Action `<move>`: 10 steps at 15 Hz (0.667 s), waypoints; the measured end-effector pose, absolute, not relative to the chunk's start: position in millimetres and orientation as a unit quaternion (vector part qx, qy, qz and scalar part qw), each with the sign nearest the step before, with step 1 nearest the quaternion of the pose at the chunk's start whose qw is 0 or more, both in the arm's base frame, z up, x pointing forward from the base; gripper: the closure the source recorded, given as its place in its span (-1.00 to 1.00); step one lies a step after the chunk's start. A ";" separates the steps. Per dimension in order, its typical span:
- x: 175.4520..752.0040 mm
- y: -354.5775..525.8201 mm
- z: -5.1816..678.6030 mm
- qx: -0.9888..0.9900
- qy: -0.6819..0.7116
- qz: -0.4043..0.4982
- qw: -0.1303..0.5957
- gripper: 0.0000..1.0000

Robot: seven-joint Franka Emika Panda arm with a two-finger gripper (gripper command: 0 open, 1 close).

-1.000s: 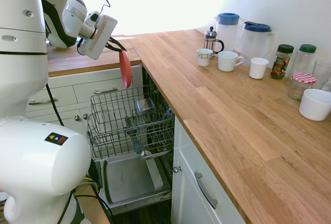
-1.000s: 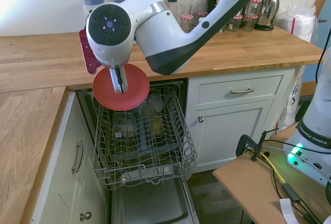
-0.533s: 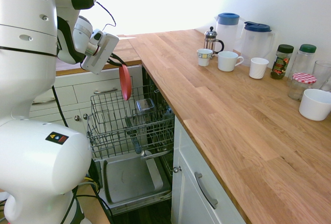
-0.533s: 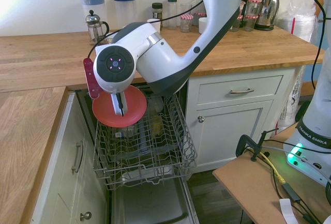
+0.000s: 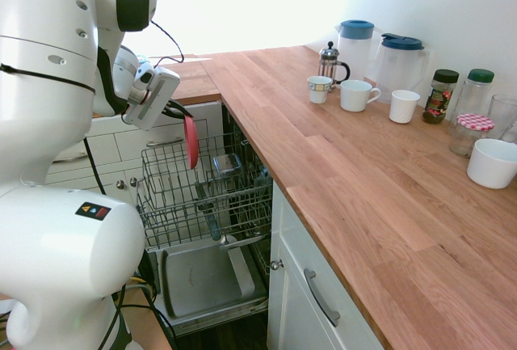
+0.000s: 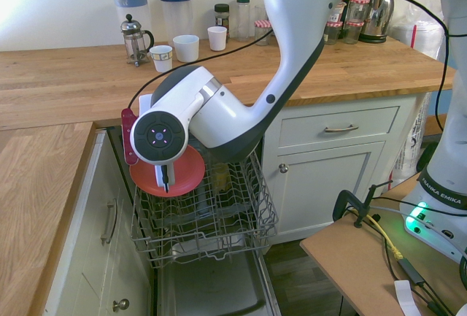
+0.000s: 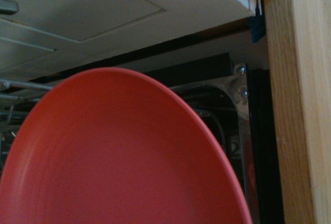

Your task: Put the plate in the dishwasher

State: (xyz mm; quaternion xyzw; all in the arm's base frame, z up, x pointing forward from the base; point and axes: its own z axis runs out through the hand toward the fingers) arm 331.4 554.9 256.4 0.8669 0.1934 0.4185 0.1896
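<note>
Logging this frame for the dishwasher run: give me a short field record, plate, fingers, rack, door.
plate: red plate held on edge, upright, its lower part still above the rack's wires at the back
gripper: fingers shut on the plate's rim, reaching down over its face
rack: wire rack pulled out over the door, a few items already in it
dishwasher door: door panel folded down flat, open
release: not yet done
counter: mugs and jugs stand apart from the action
</note>
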 end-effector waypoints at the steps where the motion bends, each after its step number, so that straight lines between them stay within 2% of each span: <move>1: 334.9 555.3 250.6 0.867 0.188 0.420 0.190 1.00; 10: 334.3 554.4 217.7 0.869 0.170 0.427 0.183 1.00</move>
